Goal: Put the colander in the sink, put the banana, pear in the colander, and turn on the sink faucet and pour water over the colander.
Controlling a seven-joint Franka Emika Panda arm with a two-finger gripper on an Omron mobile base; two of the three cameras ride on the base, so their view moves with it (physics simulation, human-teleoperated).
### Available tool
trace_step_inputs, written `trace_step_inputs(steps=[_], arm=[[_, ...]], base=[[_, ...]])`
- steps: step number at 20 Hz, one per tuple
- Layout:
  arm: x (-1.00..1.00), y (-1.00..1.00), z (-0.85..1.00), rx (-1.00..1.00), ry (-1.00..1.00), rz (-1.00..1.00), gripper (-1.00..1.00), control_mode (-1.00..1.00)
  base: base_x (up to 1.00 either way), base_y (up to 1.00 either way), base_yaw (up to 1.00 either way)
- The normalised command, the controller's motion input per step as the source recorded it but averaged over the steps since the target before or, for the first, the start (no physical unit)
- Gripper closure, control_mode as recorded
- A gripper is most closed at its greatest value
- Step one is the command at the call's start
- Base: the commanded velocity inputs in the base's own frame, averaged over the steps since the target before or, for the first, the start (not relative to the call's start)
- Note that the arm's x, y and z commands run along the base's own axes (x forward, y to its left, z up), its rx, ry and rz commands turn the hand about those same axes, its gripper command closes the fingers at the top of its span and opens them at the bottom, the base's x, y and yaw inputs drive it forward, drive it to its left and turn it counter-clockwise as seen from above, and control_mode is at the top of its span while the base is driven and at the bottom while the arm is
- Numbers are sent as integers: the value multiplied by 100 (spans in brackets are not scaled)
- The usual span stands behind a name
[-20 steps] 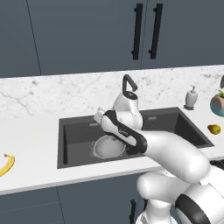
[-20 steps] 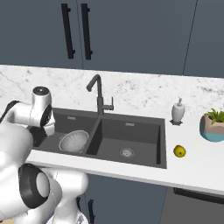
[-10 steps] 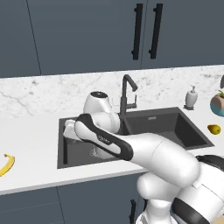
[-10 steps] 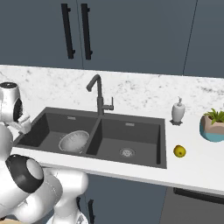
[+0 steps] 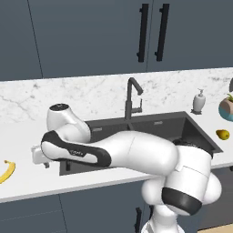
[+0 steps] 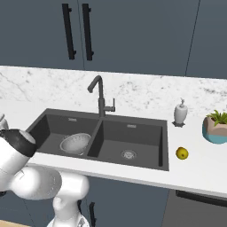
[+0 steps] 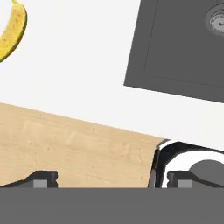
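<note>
No legible text or labels

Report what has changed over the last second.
The arm swung left, away from over the sink toward the banana on the counter; the gripper is open and holds nothing. The colander stays in the left basin, and the pear and the faucet are unmoved.

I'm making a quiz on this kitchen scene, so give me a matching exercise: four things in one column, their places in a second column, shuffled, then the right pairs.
Things:
1. colander
2. banana
3. pear
4. soap dispenser

Places:
A. on the counter behind the sink's right end
B. in the left basin of the sink
C. on the counter left of the sink
D. on the counter right of the sink, near the front edge

Pairs: 1-B, 2-C, 3-D, 4-A
</note>
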Motion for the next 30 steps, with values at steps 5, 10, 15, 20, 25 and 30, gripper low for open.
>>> trace_step_inputs(steps=[5,10,15,20,25,30], arm=[[25,100,-28,0,-2,25,-100,-100],[52,85,-17,3,-9,12,-100,-100],[61,56,-1,1,-7,4,-100,-100],[3,10,0,0,0,0,-100,-100],[0,30,-3,-2,1,0,-100,-100],[-4,18,-39,-3,7,0,-100,-100]], base=[[0,0,0],[0,0,0],[0,0,0],[0,0,0],[0,0,0],[0,0,0]])
